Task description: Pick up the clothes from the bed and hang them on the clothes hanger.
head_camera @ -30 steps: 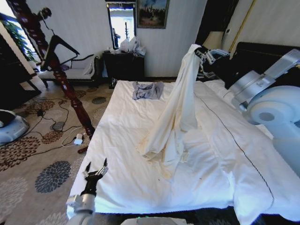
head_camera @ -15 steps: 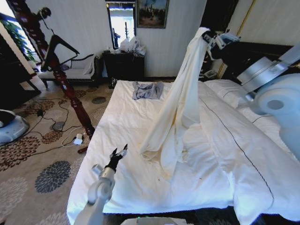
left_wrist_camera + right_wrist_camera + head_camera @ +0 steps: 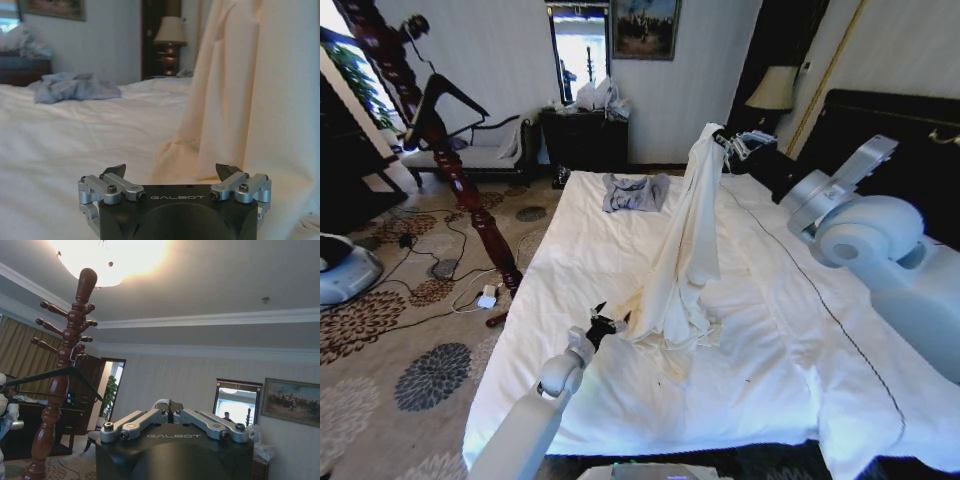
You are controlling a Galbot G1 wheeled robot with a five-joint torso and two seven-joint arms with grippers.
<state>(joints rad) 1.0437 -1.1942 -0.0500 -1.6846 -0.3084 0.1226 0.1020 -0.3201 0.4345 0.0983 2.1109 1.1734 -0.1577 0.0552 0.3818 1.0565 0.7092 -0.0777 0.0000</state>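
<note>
My right gripper [image 3: 728, 140] is raised over the far half of the bed [image 3: 750, 400], shut on the top of the clothes [image 3: 685, 240]. This cream shirt hangs in a long drape, its lower end piled on the sheet. The pinched jaws show in the right wrist view [image 3: 169, 405]. Low over the bed, my left gripper [image 3: 612, 320] stands open just beside the shirt's lower folds. The left wrist view shows its spread fingertips [image 3: 172, 172] with the cream fabric [image 3: 250, 100] close ahead. The black clothes hanger [image 3: 455, 95] hangs on the wooden post at far left, also visible from the right wrist [image 3: 55, 375].
A blue-grey garment [image 3: 635, 192] lies at the bed's far end. The leaning reddish-brown post [image 3: 470, 195] stands on the patterned carpet left of the bed, with cables [image 3: 450, 270] around its foot. A dark cabinet [image 3: 585, 135] and a lamp [image 3: 772, 90] stand against the back wall.
My right gripper has come down and left with the shirt. My left arm has reached forward across the bed, up to the shirt's lower folds.
</note>
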